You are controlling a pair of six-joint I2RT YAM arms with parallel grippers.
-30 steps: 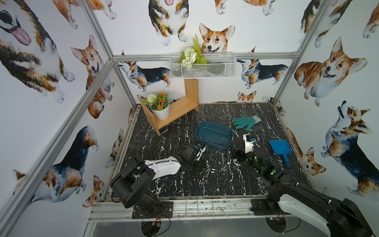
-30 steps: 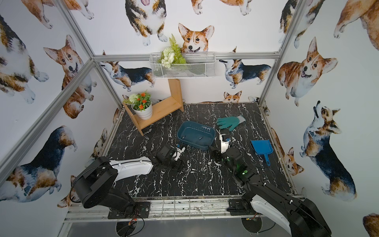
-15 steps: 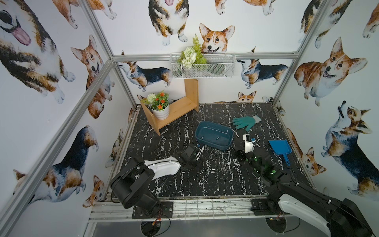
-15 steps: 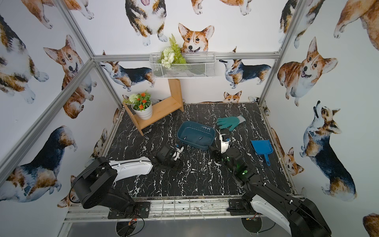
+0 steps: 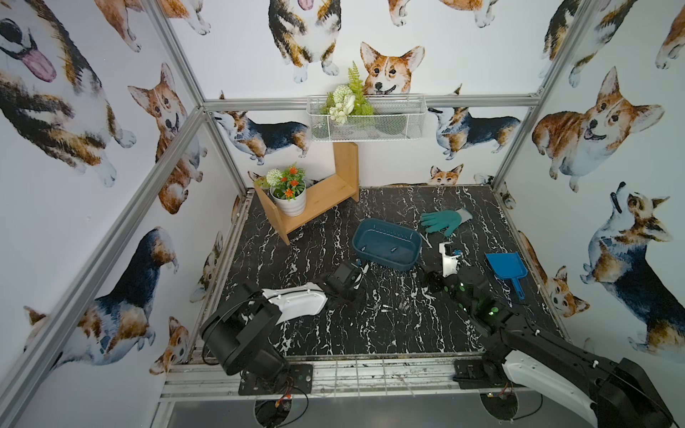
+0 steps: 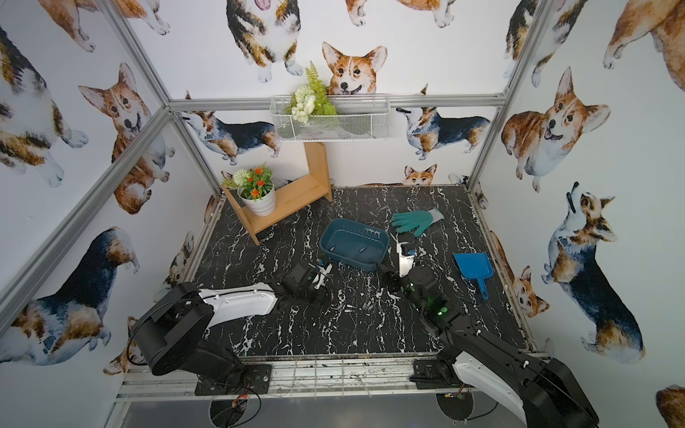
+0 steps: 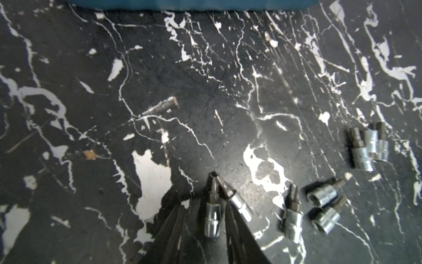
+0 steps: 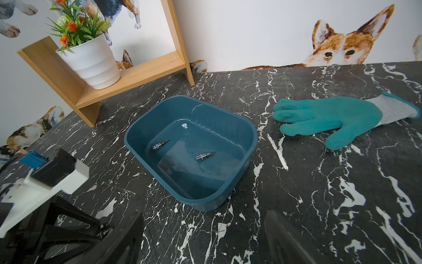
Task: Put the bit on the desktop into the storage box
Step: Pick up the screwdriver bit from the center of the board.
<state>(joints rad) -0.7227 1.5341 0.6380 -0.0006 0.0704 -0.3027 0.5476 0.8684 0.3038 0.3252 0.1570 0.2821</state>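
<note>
In the left wrist view my left gripper (image 7: 211, 197) is still partly open around a silver bit (image 7: 212, 214), with a dark finger on each side of it. A second bit (image 7: 238, 204) leans against one finger. Several more bits (image 7: 322, 196) lie loose on the black marble desktop (image 5: 333, 333). The teal storage box (image 5: 385, 226) stands just beyond my left gripper (image 5: 352, 292). Two bits (image 8: 204, 156) lie on its floor. My right gripper (image 8: 205, 230) hovers open and empty in front of the storage box (image 8: 205, 201), at its near right corner (image 5: 430, 274).
A teal glove (image 5: 444, 220) lies behind the box on the right. A bright blue dustpan (image 5: 506, 266) sits near the right edge. A wooden shelf (image 5: 322, 202) with a potted plant (image 5: 289, 202) stands at the back left, and a wire basket (image 5: 367, 118) hangs on the wall.
The left gripper's jaws have narrowed around the bit but not yet closed on it. Both arms stay about where they were.
</note>
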